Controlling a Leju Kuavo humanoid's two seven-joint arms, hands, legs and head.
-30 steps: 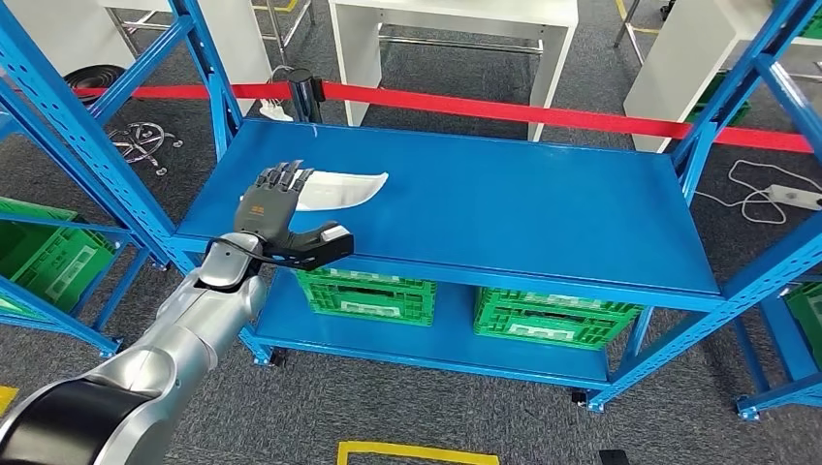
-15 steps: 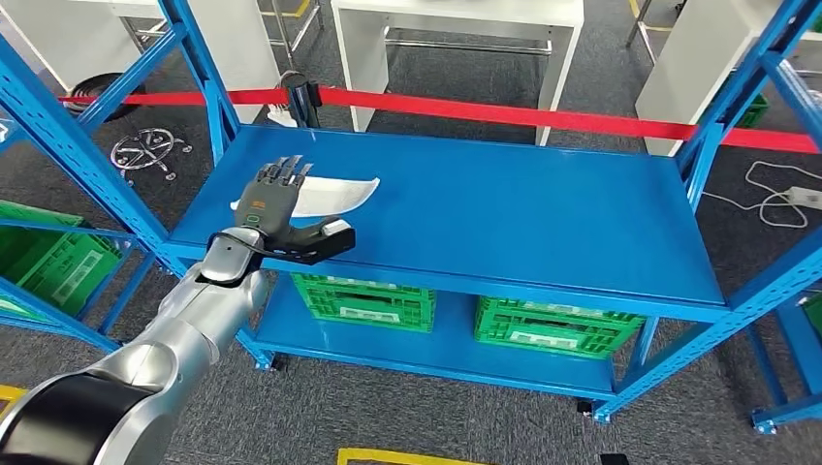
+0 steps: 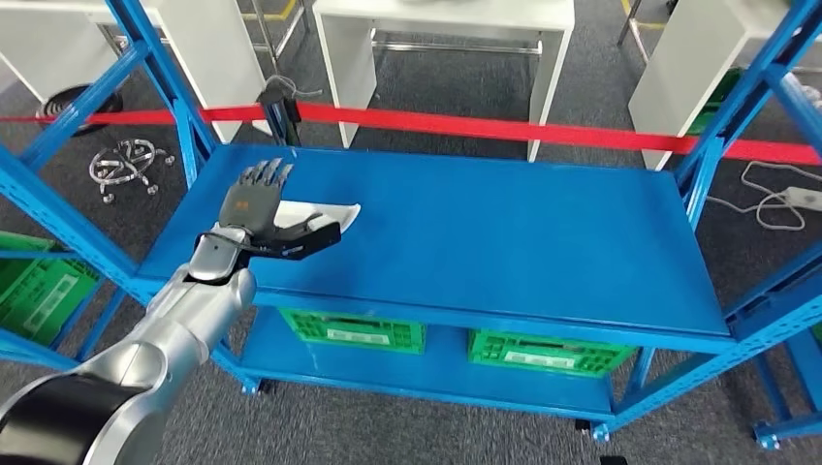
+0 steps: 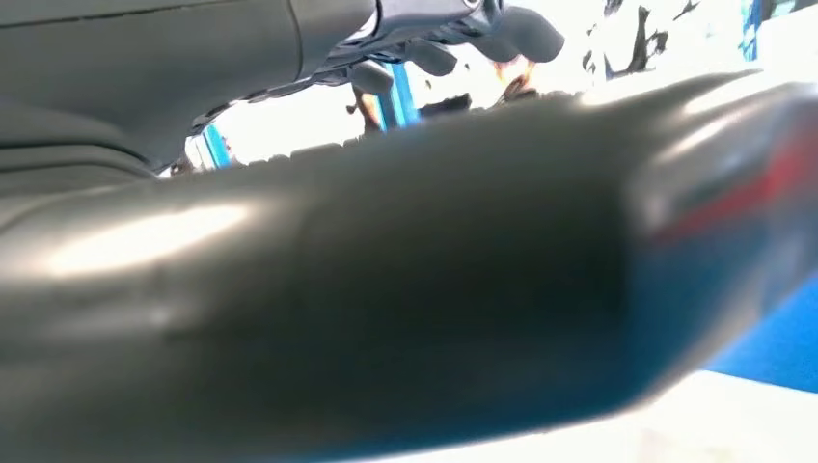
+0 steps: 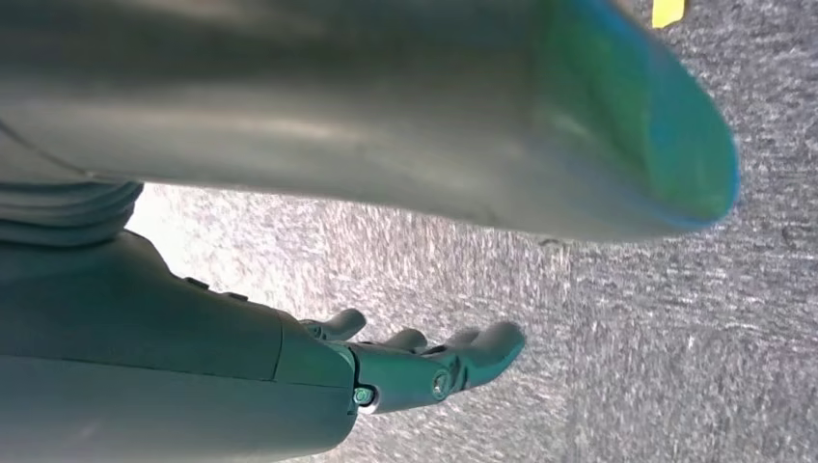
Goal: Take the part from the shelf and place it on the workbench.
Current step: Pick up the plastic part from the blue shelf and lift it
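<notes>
Shelf: bright blue, plain.
White part on shelf.
Left hand: dark grey, black thumb, over part; arm silver.
Green crates with white labels under shelf.
Red tape behind shelf.
Floor: grey speckled carpet.

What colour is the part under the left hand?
White part, clearest in the head view, beneath the left hand.

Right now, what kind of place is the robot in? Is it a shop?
More likely a warehouse or factory test area than a shop: blue steel shelving, green crates stored underneath, and a red barrier tape roping off the space.
</notes>
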